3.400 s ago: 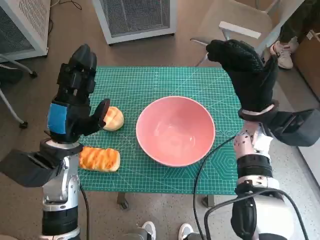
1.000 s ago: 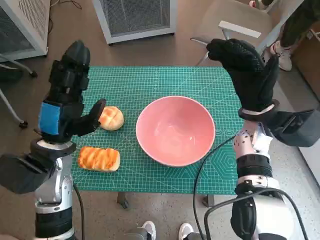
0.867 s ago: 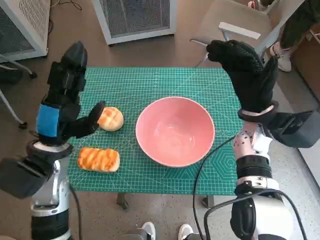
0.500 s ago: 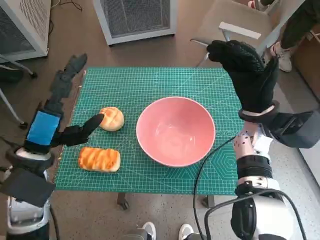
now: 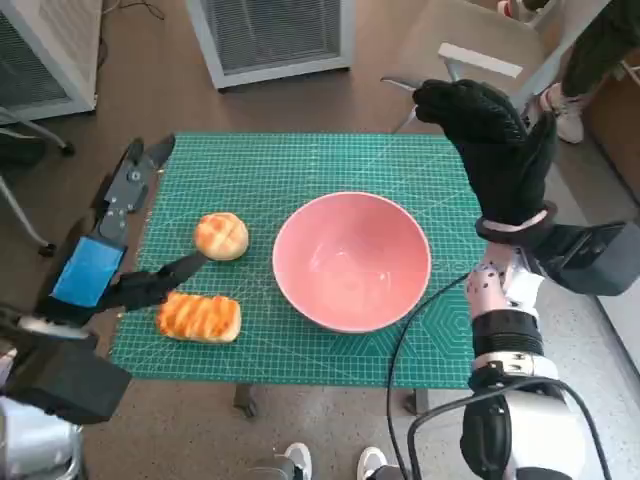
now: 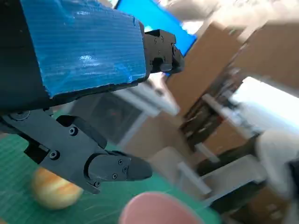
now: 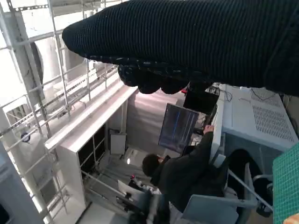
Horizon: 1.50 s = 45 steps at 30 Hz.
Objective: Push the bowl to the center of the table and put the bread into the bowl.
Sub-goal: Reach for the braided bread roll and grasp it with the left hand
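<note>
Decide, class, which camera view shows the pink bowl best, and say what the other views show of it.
The head view: the whole pink bowl shows from above, empty, near the middle of the green mat. The left wrist view catches only a blurred strip of its rim. The right wrist view shows none of it.

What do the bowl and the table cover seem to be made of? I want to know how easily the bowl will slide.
The bowl looks like smooth pink plastic or glazed ceramic: even colour, soft sheen inside; which one is unclear. The table cover looks like a matte green rubbery cutting mat, printed with a pale grid and angle lines.
</note>
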### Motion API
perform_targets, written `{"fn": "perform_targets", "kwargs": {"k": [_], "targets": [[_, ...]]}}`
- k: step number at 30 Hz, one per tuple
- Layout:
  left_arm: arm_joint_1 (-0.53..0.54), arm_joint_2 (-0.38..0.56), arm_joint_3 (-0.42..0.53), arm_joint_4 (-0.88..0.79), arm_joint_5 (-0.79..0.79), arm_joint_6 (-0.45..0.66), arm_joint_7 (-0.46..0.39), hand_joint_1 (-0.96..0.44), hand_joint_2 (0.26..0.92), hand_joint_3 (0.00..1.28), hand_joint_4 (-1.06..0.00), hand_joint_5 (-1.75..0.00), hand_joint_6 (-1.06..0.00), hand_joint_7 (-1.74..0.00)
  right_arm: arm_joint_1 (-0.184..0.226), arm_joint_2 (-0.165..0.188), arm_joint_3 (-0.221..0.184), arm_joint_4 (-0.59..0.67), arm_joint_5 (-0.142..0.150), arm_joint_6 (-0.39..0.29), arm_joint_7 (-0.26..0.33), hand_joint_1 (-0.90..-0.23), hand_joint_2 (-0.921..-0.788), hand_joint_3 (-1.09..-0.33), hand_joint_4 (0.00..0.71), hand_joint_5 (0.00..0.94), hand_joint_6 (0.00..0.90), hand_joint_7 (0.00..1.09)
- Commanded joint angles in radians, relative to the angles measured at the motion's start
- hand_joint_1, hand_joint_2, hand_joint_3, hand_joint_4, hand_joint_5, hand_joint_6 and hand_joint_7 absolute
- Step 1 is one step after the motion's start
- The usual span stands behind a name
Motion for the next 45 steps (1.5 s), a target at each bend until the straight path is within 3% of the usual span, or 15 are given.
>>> {"fn": "perform_targets", "kwargs": {"k": [1, 7, 12, 20, 45], "targets": [[0.003, 0.014, -0.003, -0.030, 0.012, 0.019, -0.010, -0.23, 0.716, 0.20, -0.04, -0.01, 0.00, -0.47, 0.026, 0.010, 0.005, 0.008, 0.000, 0.012, 0.006, -0.589, -0.921, -0.633, 0.156, 0.000, 0.233, 0.12], [0.022, 0.024, 0.000, -0.034, 0.018, 0.033, -0.024, -0.23, 0.722, 0.18, -0.04, -0.01, 0.00, -0.47, 0.026, 0.011, 0.006, 0.008, 0.002, 0.019, 0.004, -0.589, -0.921, -0.633, 0.156, 0.000, 0.231, 0.12], [0.052, 0.043, 0.006, -0.036, 0.024, 0.052, -0.046, -0.22, 0.766, 0.08, -0.04, 0.00, -0.05, -0.38, 0.026, 0.013, 0.005, 0.007, 0.004, 0.031, 0.002, -0.594, -0.921, -0.628, 0.154, 0.000, 0.226, 0.12], [0.074, 0.055, -0.002, -0.061, 0.025, 0.117, -0.079, -0.21, 0.783, 0.03, -0.04, 0.00, -0.10, -0.28, 0.028, 0.010, 0.002, 0.000, 0.011, 0.043, 0.011, -0.596, -0.921, -0.618, 0.155, 0.001, 0.219, 0.13], [0.065, 0.070, -0.030, -0.088, 0.035, 0.194, -0.103, -0.17, 0.790, 0.01, -0.04, 0.00, -0.17, -0.16, 0.024, 0.001, -0.006, 0.008, 0.016, 0.044, 0.024, -0.603, -0.921, -0.613, 0.163, 0.003, 0.217, 0.15]]}}
